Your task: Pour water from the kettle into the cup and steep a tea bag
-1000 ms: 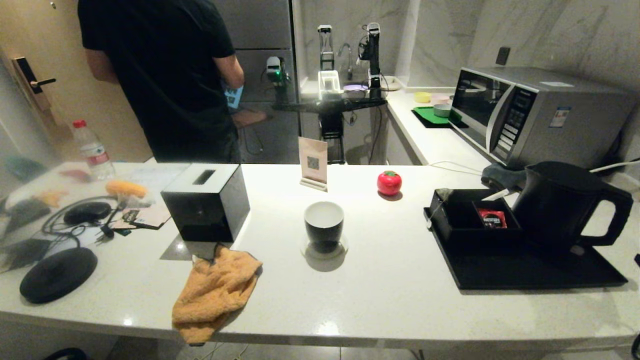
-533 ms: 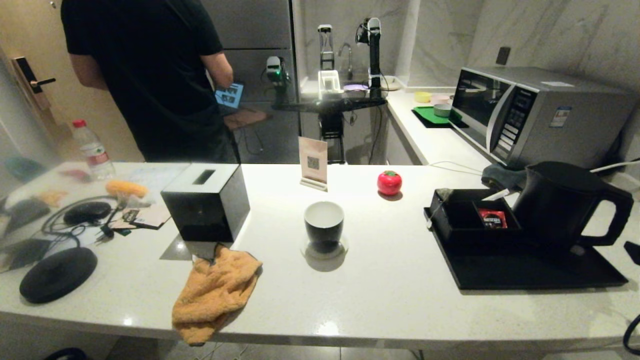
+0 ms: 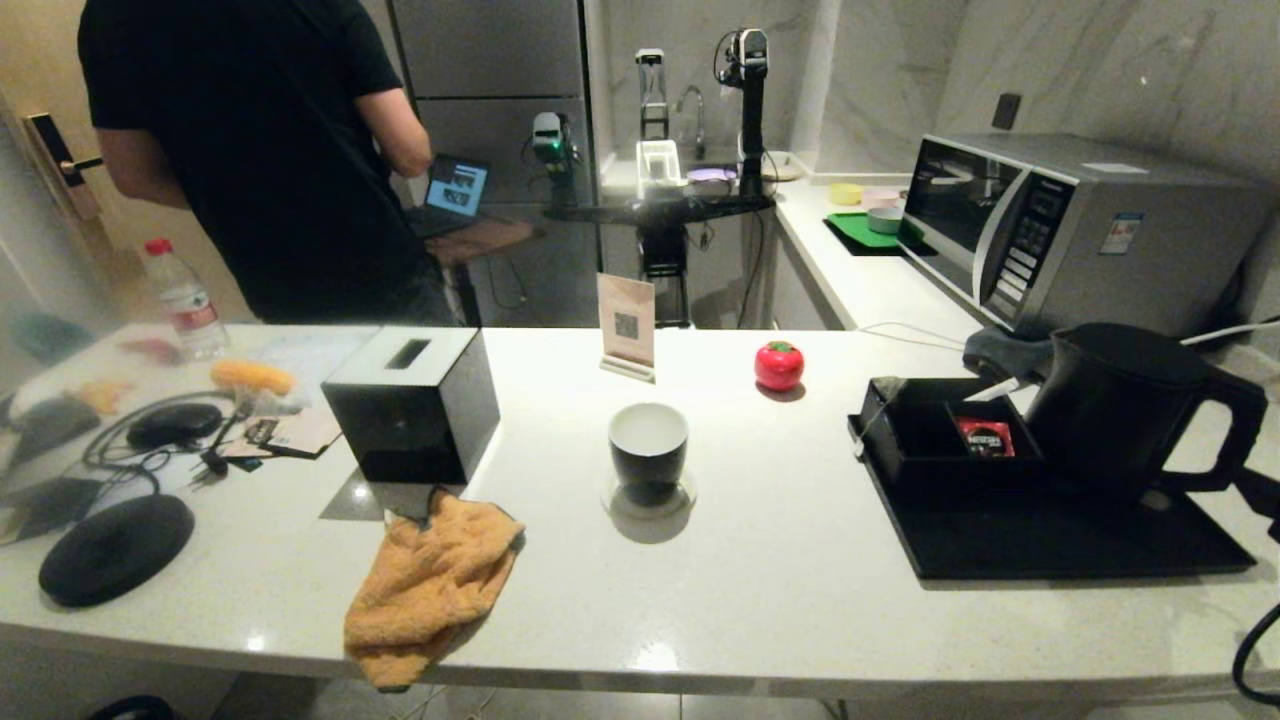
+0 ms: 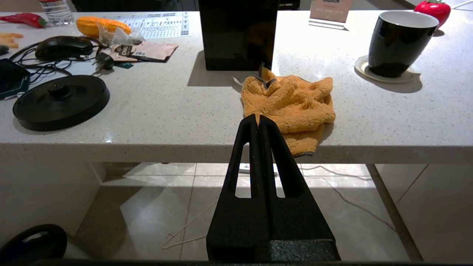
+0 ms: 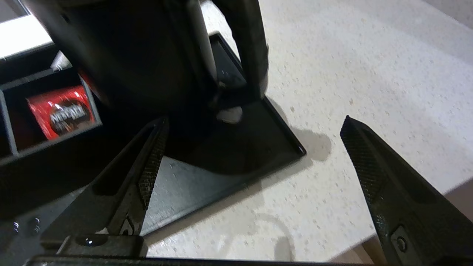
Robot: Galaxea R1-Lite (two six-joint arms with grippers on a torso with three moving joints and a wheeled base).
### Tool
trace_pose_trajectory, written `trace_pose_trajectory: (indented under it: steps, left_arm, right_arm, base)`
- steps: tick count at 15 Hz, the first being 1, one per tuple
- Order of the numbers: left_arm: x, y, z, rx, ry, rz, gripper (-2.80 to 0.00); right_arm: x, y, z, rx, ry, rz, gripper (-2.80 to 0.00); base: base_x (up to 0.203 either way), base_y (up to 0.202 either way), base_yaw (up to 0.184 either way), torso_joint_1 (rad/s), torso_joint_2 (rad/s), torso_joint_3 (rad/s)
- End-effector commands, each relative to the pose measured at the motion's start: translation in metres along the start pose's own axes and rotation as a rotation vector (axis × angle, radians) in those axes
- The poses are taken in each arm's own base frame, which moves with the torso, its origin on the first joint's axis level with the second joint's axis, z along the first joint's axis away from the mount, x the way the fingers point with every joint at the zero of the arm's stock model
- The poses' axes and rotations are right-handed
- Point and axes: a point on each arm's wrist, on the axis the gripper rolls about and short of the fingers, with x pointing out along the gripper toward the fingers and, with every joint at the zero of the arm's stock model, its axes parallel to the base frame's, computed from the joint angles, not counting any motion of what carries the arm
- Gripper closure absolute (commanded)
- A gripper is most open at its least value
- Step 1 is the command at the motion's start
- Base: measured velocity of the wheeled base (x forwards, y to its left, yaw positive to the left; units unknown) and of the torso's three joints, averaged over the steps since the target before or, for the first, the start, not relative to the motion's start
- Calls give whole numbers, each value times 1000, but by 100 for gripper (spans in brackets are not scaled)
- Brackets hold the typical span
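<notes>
On the white bench (image 3: 760, 560), beside the microwave (image 3: 1070, 225), the matte black kettle (image 3: 1120, 405) is standing upright on a black tray (image 3: 1050, 540), its loop handle (image 3: 1225, 435) facing away from the cup (image 3: 648, 450). Well apart from the kettle, the cup is sitting on a small saucer (image 4: 384, 75), white inside and apparently empty; no water is showing anywhere. Against the kettle's front, a compartment box (image 3: 945, 440) is holding a red sachet (image 3: 985, 436); whether a tea bag lies there cannot be told.

The right gripper (image 5: 251, 147) is hovering at the tray's outer corner below the kettle's handle, its fingers (image 5: 151, 162) spread wide and gripping nothing. The left gripper (image 4: 258, 122) is held level in front of the bench edge, well away from the kettle, fingers pressed together and empty.

Several things could go wrong from here. The handle is standing higher than the gripper appears to be aimed, so a low closure could be catching the tray rim or the kettle's foot and be tipping the jug. A grip taken off-centre on the handle could be letting the heavy kettle swing once lifted, spilling water over the tray and sachet. The carry toward the cup is passing the box and the red tomato-shaped object (image 3: 778, 365); a clipped edge could be knocking either over. The cup, light and handleless, could be sliding on its saucer if the spout is touching it.
</notes>
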Motion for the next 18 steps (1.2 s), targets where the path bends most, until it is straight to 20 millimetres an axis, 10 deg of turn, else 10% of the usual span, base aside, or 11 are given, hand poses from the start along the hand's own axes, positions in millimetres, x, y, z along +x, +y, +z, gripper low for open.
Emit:
trace_pose_trajectory:
  steps: [1, 18]
  left_arm:
    - [0, 0, 0, -1, 0, 1, 0]
    - [0, 0, 0, -1, 0, -1, 0]
  right_arm:
    - [5, -3, -3, 2, 9, -9, -280]
    - [87, -15, -23, -10, -20, -109, -280]
  base:
    - [0, 0, 0, 0, 0, 0]
    - [0, 0, 0, 0, 0, 0]
